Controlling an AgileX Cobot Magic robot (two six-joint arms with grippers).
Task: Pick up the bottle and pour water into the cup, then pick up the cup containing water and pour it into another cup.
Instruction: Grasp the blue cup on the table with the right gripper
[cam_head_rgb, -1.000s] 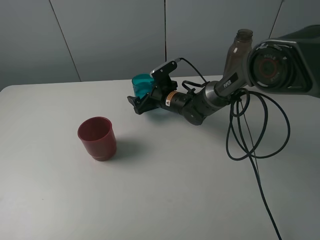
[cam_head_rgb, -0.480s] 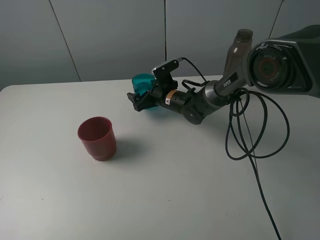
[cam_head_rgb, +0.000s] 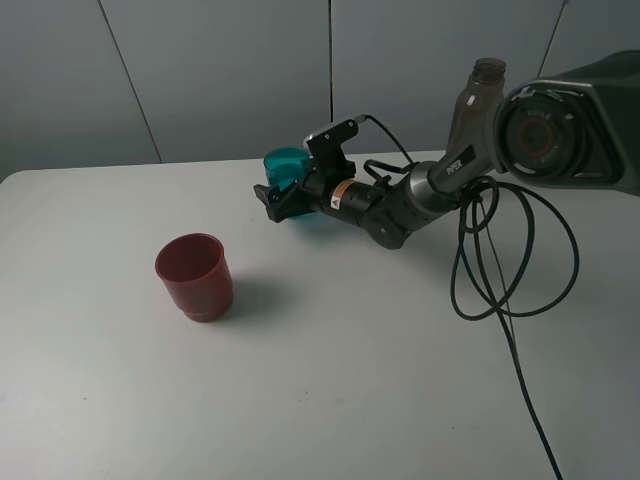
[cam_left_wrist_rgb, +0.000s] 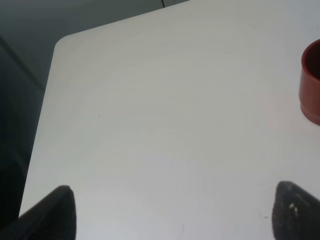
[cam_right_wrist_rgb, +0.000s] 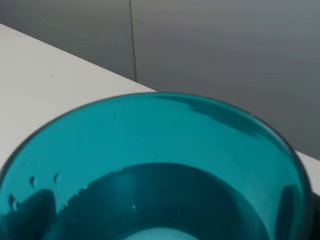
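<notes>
The teal cup (cam_head_rgb: 285, 162) stands at the back middle of the white table (cam_head_rgb: 330, 380). My right gripper (cam_head_rgb: 283, 196) is shut around its lower part, reaching in from the right. In the right wrist view the cup (cam_right_wrist_rgb: 150, 150) fills the picture, with a liquid line inside and dark fingers (cam_right_wrist_rgb: 30, 210) showing through its wall. The dark red cup (cam_head_rgb: 195, 275) stands upright and apart at the front left; it also shows in the left wrist view (cam_left_wrist_rgb: 311, 82). The smoky bottle (cam_head_rgb: 472, 100) stands at the back right, partly behind the arm. My left gripper (cam_left_wrist_rgb: 172, 212) is open over bare table.
Black cables (cam_head_rgb: 500, 260) loop over the right side of the table. The right arm's large joint housing (cam_head_rgb: 565, 125) fills the upper right. The table's left edge and corner (cam_left_wrist_rgb: 55, 45) show in the left wrist view.
My right gripper has stayed still at the teal cup. The red cup and the bottle have not moved.
</notes>
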